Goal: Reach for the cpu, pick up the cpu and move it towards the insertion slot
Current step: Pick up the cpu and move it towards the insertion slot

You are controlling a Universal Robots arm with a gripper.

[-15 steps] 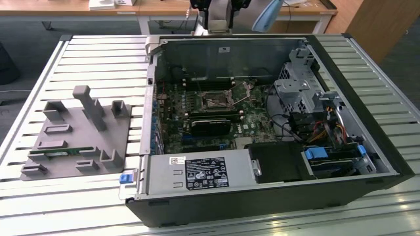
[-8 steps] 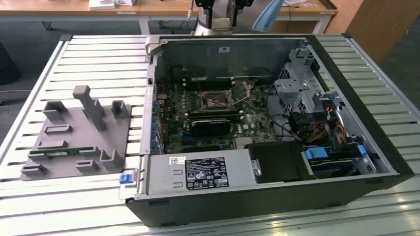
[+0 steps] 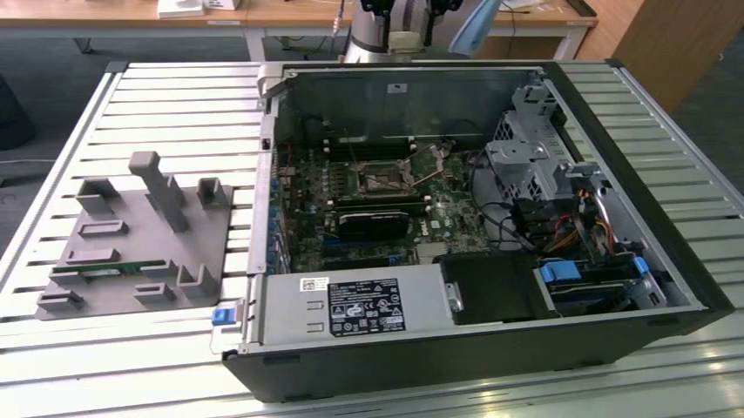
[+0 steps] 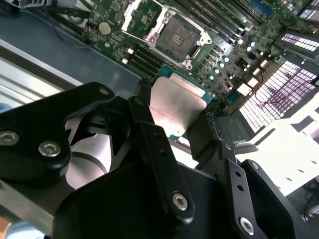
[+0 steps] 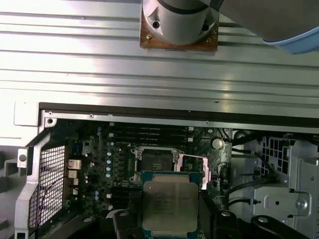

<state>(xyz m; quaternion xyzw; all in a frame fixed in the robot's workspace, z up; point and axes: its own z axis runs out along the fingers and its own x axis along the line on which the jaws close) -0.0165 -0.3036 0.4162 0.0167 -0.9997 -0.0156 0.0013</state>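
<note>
I am holding the cpu (image 4: 175, 107) clamped between the gripper (image 4: 174, 117) fingers (image 4: 144, 97), which are closed on two opposite edges of the chip, leaving its silvery lid bare. In the first wrist view the cpu (image 5: 169, 206) is hanging above the motherboard (image 5: 99, 164), just beside the insertion slot (image 5: 154, 163), whose square black socket is lying open inside its metal frame. In the exterior view the insertion slot (image 3: 381, 179) is sitting mid-board inside the open computer case (image 3: 651, 261) on the slatted worktop (image 3: 152, 113). I am judging the chip light, stiff and slick, with a delicate underside, so the edge grip looks right.
</note>
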